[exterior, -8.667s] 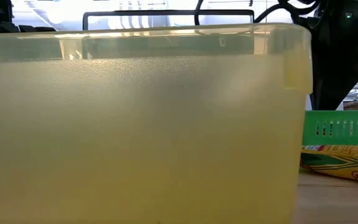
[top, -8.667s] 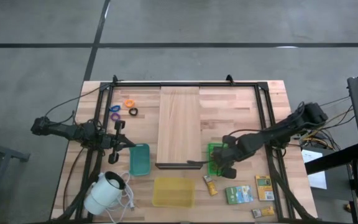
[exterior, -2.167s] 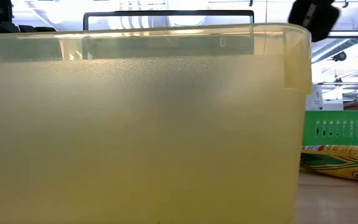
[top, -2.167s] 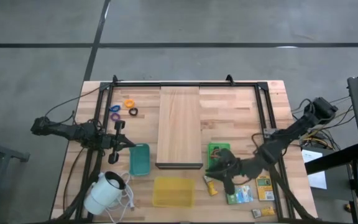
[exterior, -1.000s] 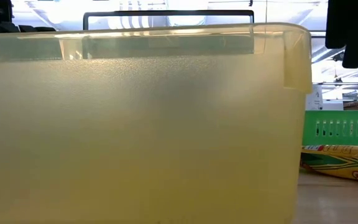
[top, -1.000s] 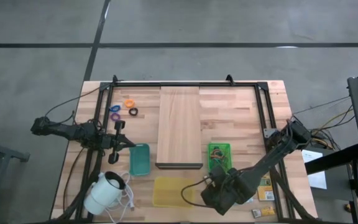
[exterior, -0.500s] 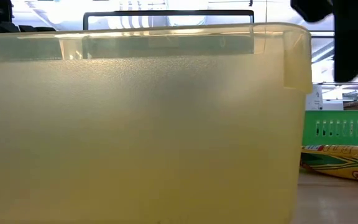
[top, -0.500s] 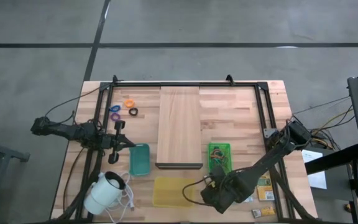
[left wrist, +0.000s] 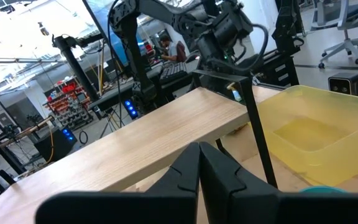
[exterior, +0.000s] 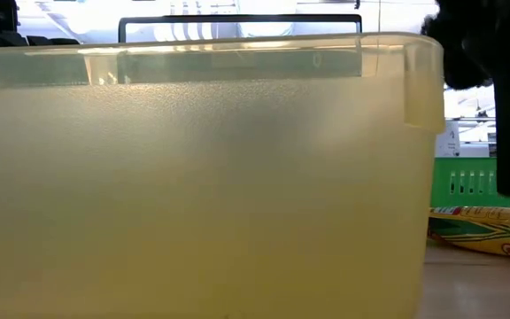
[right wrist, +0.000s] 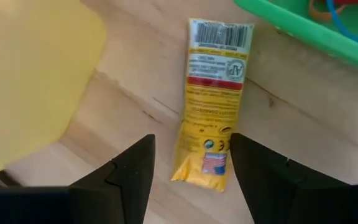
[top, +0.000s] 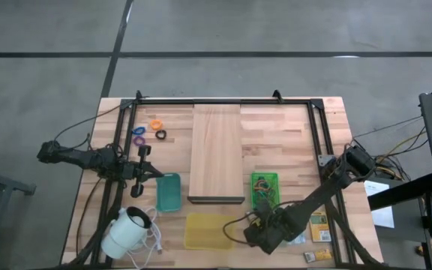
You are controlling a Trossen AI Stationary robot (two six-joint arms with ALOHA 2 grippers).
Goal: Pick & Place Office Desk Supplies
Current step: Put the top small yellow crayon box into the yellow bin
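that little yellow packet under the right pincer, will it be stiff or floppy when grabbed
The yellow packet lies flat on the wooden table and looks like a soft printed pouch, so probably fairly floppy and light. Being flat, it shouldn't roll, though it may slide. The open right pincer straddles one end, so it might pivot when pinched.

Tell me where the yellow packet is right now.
In the right wrist view, the yellow packet lies flat on the table between the yellow bin and green basket, under the open right gripper.
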